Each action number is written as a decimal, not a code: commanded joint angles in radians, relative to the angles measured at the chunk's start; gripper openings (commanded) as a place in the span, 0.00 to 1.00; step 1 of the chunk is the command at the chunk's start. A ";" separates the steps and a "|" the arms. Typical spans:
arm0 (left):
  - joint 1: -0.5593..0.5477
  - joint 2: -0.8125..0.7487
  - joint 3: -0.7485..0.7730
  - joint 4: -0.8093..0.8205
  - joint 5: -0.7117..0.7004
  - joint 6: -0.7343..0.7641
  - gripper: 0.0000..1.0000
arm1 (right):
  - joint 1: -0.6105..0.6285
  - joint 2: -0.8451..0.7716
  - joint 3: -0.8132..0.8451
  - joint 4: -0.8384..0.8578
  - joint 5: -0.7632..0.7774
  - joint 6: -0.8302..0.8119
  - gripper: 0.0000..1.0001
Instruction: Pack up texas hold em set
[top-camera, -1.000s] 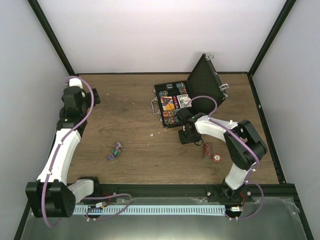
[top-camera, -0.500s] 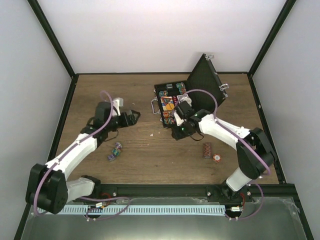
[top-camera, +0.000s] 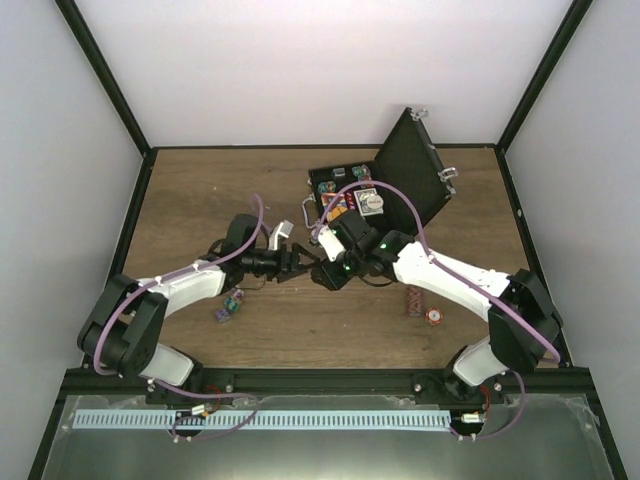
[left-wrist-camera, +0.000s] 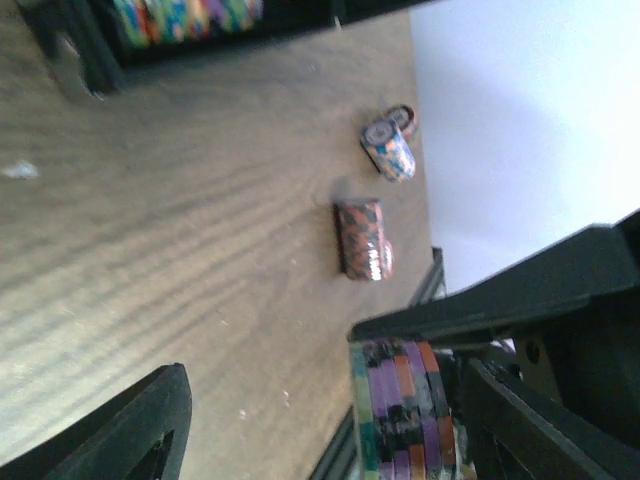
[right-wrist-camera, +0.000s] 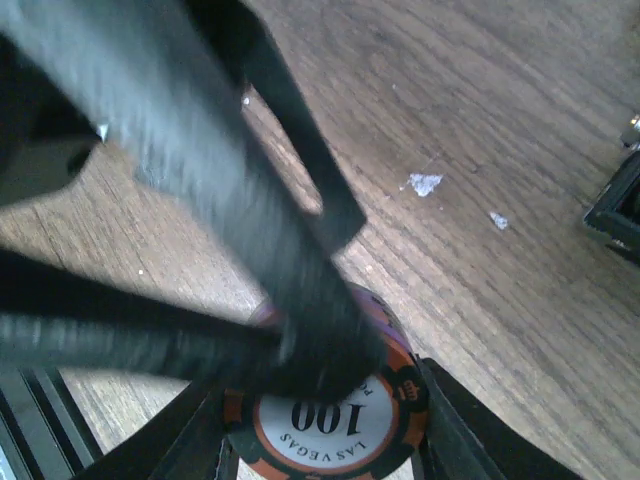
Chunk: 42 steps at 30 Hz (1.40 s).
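Chip stack (left-wrist-camera: 400, 415) clamped in right claw (top-camera: 324, 271) near briefcase (top-camera: 410, 170), left claw (left-wrist-camera: 320, 405) spread around it; could be scattered if pinched off-centre.

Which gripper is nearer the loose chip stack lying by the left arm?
Left. The left gripper is just right of that chip stack; the right gripper, gripping a second stack, faces it from farther right.

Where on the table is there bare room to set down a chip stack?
Free: the far-left wood between the left wall and the briefcase; the near-centre strip between the left chip pile and the right chip stacks. Crowded: before the briefcase, where left pincer and right pincer meet.
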 joint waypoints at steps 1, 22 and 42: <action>-0.039 0.021 0.020 0.067 0.119 -0.024 0.73 | 0.003 -0.019 0.032 0.053 -0.024 -0.024 0.36; -0.056 0.061 0.025 0.095 0.172 -0.067 0.24 | 0.004 0.005 0.039 0.067 0.007 -0.032 0.36; 0.052 -0.122 -0.044 0.177 -0.019 -0.077 0.04 | -0.196 -0.176 -0.038 0.275 -0.313 0.141 0.96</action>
